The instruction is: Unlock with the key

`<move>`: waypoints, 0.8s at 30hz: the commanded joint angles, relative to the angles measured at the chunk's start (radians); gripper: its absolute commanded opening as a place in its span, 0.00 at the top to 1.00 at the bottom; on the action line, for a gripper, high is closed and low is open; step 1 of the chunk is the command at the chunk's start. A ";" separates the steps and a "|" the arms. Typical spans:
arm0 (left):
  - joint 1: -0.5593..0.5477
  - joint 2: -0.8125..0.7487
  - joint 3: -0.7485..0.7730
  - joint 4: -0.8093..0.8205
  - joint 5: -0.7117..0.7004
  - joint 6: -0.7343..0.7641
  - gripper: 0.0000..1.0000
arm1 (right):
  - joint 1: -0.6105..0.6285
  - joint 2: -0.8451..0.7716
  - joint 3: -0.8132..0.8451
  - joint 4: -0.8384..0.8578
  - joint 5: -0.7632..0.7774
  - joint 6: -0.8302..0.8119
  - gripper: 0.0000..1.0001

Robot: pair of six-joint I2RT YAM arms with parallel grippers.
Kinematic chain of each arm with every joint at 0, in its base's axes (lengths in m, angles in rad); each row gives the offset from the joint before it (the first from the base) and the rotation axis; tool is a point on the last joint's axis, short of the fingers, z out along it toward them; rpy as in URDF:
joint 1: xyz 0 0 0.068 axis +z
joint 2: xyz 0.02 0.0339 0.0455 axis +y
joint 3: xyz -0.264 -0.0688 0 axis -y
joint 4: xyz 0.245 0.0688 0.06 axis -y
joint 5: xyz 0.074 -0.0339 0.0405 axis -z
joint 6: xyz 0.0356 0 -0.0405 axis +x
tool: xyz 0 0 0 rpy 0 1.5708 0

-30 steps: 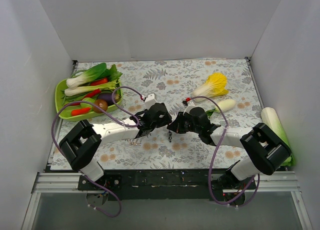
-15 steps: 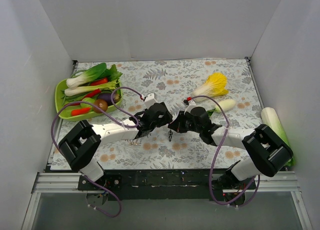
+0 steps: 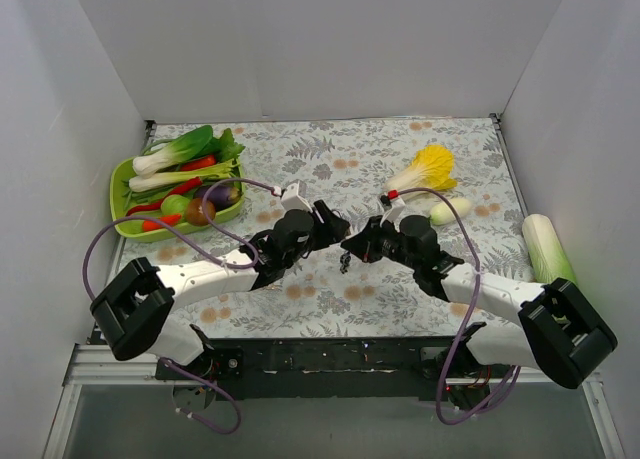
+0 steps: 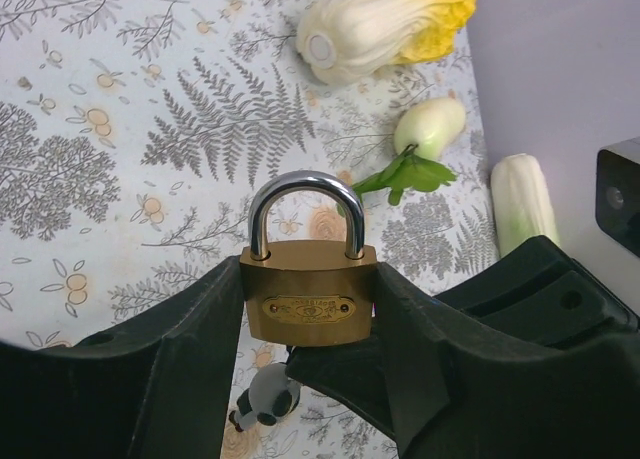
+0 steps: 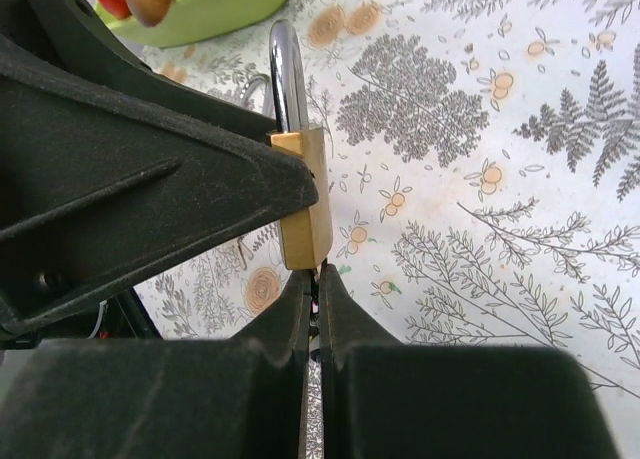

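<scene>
Brass padlock [image 4: 308,297] clamped in left end effector [image 4: 310,329], right end effector [image 3: 348,249] pinching the key [image 5: 319,271] at its 6 o'clock

key [image 5: 319,268]: mostly buried between the right gripper [image 5: 318,289] fingers, just a thin sliver pokes out under the padlock [image 5: 306,204]
padlock sides: covered by the left gripper [image 4: 308,291] fingers
top view: lock and key way too tiny to make out
green tray [image 5: 215,4]: chopped off by the top edge

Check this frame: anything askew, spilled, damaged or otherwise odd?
Nothing stands out. The brass padlock sits square in the left gripper, shackle closed; the right gripper is pinched shut just under it. Loose vegetables lie intact on the table.
</scene>
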 commanded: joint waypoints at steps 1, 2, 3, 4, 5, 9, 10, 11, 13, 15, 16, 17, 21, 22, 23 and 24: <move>-0.029 -0.062 -0.021 0.120 0.129 0.031 1.00 | -0.021 -0.071 0.031 0.147 0.024 -0.031 0.99; -0.029 -0.065 -0.024 0.140 0.136 0.033 1.00 | -0.020 -0.081 0.033 0.146 0.021 -0.033 0.99; -0.029 -0.069 -0.028 0.151 0.145 0.036 1.00 | -0.020 -0.099 0.033 0.144 0.019 -0.033 0.99; -0.029 -0.076 -0.033 0.161 0.149 0.034 1.00 | -0.020 -0.108 0.031 0.146 0.018 -0.034 0.99; -0.029 -0.081 -0.044 0.184 0.152 0.034 1.00 | -0.021 -0.117 0.030 0.146 0.013 -0.034 0.99; -0.029 -0.098 -0.071 0.244 0.178 0.048 1.00 | -0.021 -0.154 0.028 0.160 -0.005 -0.030 0.99; -0.029 -0.099 -0.073 0.253 0.185 0.057 1.00 | -0.021 -0.160 0.025 0.164 -0.012 -0.028 0.99; -0.029 -0.104 -0.081 0.276 0.194 0.059 1.00 | -0.021 -0.162 0.025 0.175 -0.024 -0.024 0.99; -0.029 -0.110 -0.090 0.304 0.217 0.071 1.00 | -0.021 -0.176 0.027 0.180 -0.035 -0.022 0.99; -0.029 -0.121 -0.100 0.341 0.234 0.082 1.00 | -0.023 -0.188 0.031 0.187 -0.059 -0.021 0.99; -0.029 -0.125 -0.104 0.353 0.252 0.086 1.00 | -0.023 -0.193 0.031 0.190 -0.067 -0.021 0.99; -0.029 -0.128 -0.105 0.368 0.261 0.096 1.00 | -0.023 -0.200 0.036 0.190 -0.079 -0.021 0.99; -0.029 -0.133 -0.093 0.362 0.277 0.110 1.00 | -0.023 -0.216 0.057 0.172 -0.094 -0.030 0.99; -0.029 -0.131 -0.091 0.362 0.275 0.109 1.00 | -0.023 -0.217 0.060 0.161 -0.094 -0.034 0.99; -0.029 -0.133 -0.088 0.352 0.268 0.109 1.00 | -0.023 -0.220 0.062 0.152 -0.090 -0.041 0.99; -0.029 -0.131 -0.084 0.342 0.260 0.099 1.00 | -0.023 -0.220 0.067 0.146 -0.087 -0.047 0.99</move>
